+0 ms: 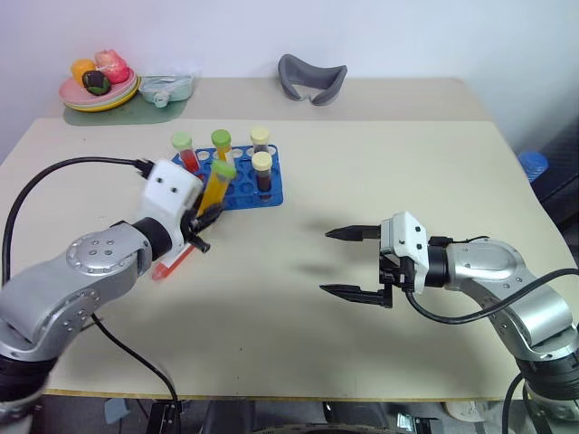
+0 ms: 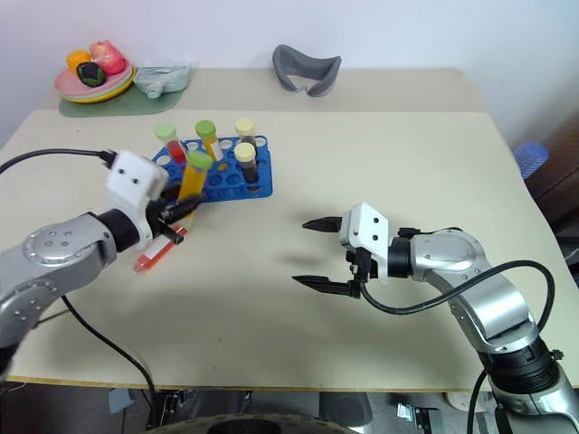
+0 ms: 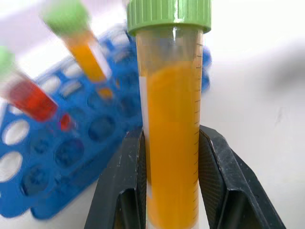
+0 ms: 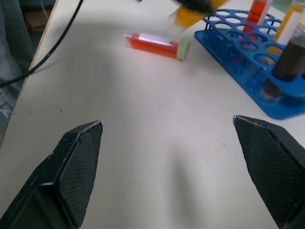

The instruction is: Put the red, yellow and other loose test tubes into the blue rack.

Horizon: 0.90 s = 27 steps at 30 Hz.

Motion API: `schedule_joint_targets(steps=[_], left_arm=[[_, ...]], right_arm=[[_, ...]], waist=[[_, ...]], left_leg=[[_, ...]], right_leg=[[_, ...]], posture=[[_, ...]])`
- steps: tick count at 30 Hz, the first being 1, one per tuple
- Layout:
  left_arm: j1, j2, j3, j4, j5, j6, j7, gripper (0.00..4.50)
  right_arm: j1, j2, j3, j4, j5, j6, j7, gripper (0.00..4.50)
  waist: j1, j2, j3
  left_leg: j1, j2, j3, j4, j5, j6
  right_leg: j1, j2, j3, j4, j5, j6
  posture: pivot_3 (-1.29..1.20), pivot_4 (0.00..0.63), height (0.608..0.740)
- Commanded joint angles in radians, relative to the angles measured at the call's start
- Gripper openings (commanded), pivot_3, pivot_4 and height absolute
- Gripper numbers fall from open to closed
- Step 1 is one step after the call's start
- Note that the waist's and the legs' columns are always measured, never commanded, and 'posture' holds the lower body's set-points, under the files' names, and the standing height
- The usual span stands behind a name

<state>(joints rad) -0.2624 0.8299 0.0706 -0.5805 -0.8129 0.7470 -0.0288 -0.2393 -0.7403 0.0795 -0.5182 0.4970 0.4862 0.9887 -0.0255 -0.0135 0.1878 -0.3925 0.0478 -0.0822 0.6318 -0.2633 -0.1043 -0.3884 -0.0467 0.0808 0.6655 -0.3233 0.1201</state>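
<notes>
The left pincer [image 3: 171, 191] is clamped on a yellow tube [image 3: 172, 143], green cap up, held near-upright just beside the rack [image 1: 242, 185]. The right pincer [image 1: 348, 262] hangs with its fingers wide apart, well away over the bare surface [image 1: 380, 163]. Four tubes already stand in the blue rack. One red tube [image 4: 155, 44], white-labelled with a pale green cap, lies flat near the rack. Remaining: seat the yellow tube, then the red.
</notes>
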Motion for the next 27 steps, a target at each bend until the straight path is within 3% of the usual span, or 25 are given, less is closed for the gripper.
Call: schedule_joint_targets(steps=[1,7,10,15,27], left_arm=[[-0.023,-0.127,0.075,0.075,0.193,-0.224,0.058,1.07],[-0.073,-0.347,-0.024,0.271,0.507,-0.499,0.118,1.07],[-0.087,-0.424,-0.061,0.387,0.598,-0.666,0.069,1.07],[-0.103,-0.521,-0.090,0.545,0.646,-0.860,-0.024,1.07],[-0.192,-0.632,-0.069,0.844,0.686,-1.030,-0.113,1.07]], right_arm=[[-0.001,0.026,0.016,-0.036,0.019,0.006,-0.017,4.50],[-0.009,0.053,0.031,-0.024,0.013,0.014,-0.040,4.50],[-0.007,0.062,0.034,-0.027,0.013,0.020,-0.050,4.50],[0.005,0.065,0.028,-0.044,0.015,0.031,-0.068,4.50],[0.011,0.060,0.013,-0.054,0.022,0.044,-0.089,4.50]], waist=[[0.007,-0.001,0.000],[0.012,-0.001,-0.001],[0.010,-0.001,-0.001],[0.010,-0.001,-0.001],[0.010,-0.001,-0.001]], left_leg=[[0.000,0.000,0.000,0.000,0.000,0.000],[-0.001,0.000,0.000,0.000,-0.001,0.002],[-0.001,0.000,0.000,0.000,-0.001,0.002],[-0.001,0.000,0.000,0.000,-0.001,0.002],[0.000,0.000,0.000,0.000,-0.001,0.003]], right_leg=[[0.000,0.000,0.000,0.000,0.000,0.000],[-0.001,0.000,0.000,-0.001,0.000,0.000],[0.000,0.000,0.000,-0.001,0.000,0.000],[-0.001,0.000,0.000,0.000,0.000,0.000],[0.000,0.000,-0.001,0.000,0.000,0.000]], posture=[[0.00,0.150,0.740],[0.00,0.150,0.740],[0.00,0.150,0.740],[0.00,0.150,0.740],[0.00,0.150,0.740]])
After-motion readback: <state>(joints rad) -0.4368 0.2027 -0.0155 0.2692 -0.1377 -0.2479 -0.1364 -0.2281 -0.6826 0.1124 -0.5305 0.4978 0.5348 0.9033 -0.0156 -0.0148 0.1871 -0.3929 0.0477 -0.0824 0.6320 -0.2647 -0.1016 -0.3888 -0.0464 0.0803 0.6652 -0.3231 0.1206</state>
